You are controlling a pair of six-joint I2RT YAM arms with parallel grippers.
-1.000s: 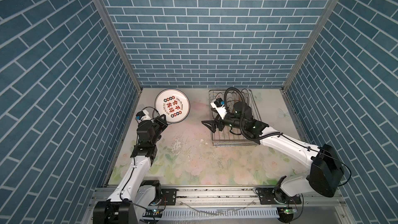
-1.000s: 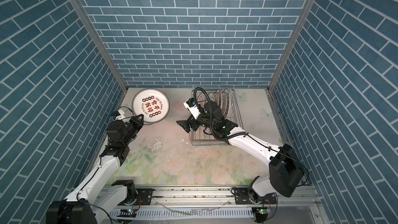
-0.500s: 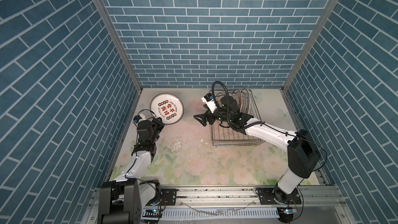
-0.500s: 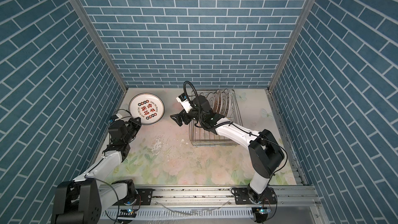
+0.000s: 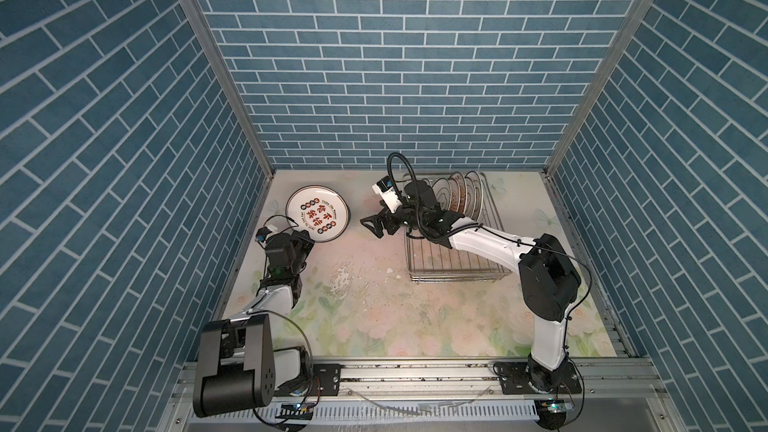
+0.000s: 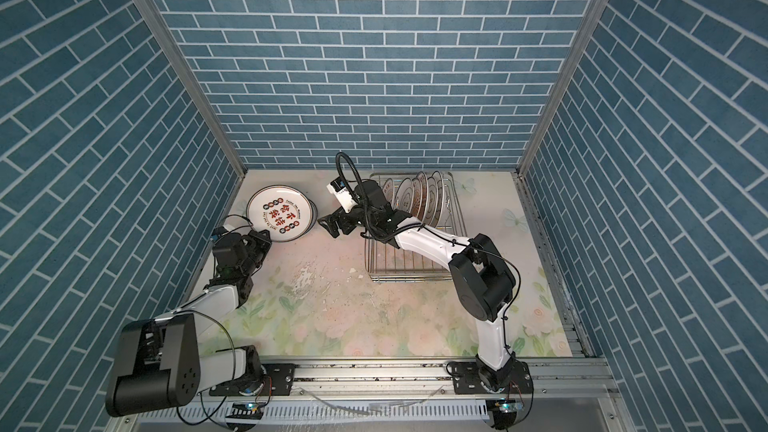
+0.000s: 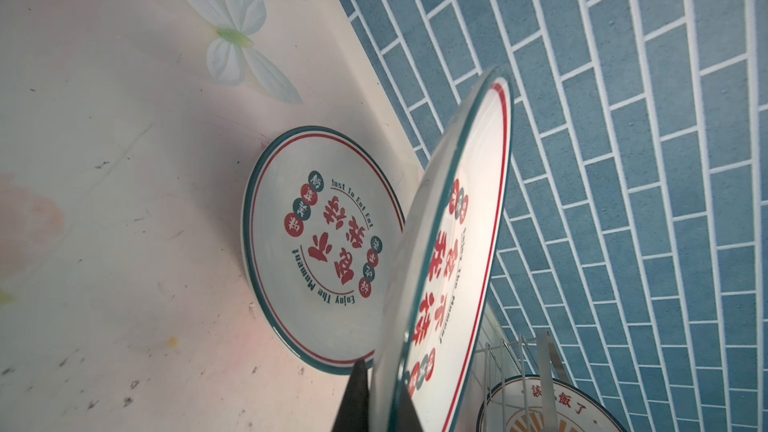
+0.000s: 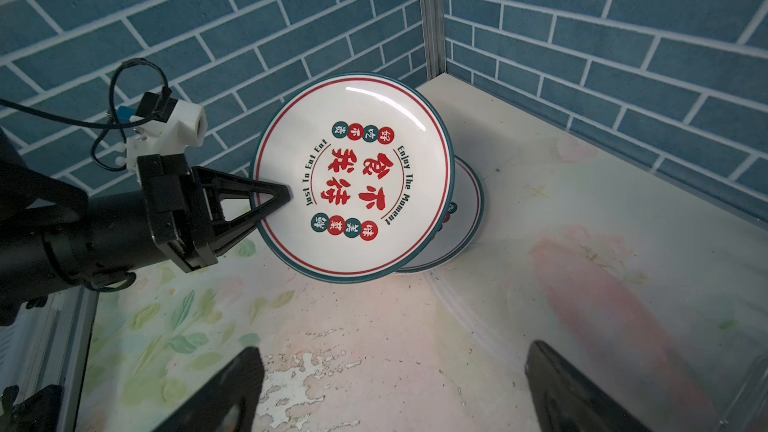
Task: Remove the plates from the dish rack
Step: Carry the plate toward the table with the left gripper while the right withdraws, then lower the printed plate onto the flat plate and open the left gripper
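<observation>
Left pincer (image 8: 281, 197) pinches one plate (image 8: 353, 176) by its rim, tilted over another plate (image 8: 467, 205) lying on the surface (image 8: 582, 243); right pincer (image 5: 371, 228) hangs spread, empty. Several plates (image 5: 459, 195) stand in the dish rack (image 5: 440, 263), so most remains, I'd judge.

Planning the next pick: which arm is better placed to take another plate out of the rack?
Right. The right gripper is open, empty and beside the dish rack; the left gripper is shut on a tilted plate above the flat plate.
</observation>
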